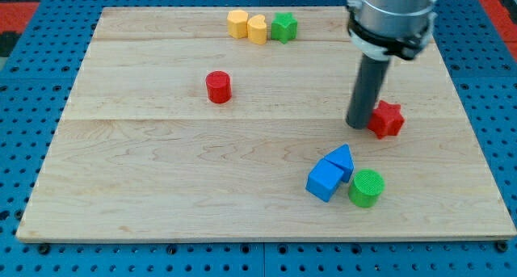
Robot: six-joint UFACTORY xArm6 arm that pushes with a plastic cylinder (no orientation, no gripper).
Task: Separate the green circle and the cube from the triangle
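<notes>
Blue plastic triangle [342, 158] sits wedged against the blue cube [324, 181] and green circle [366, 187], all just below my tip [359, 123] toward the view's bottom; no pincer here, nothing grasped.

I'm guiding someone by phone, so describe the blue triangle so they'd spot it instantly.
Look at the wooden board's lower right, where three blocks huddle together. The blue triangle is the topmost, above the blue cube and up-left of the green circle; it alone is wedge-shaped.
</notes>
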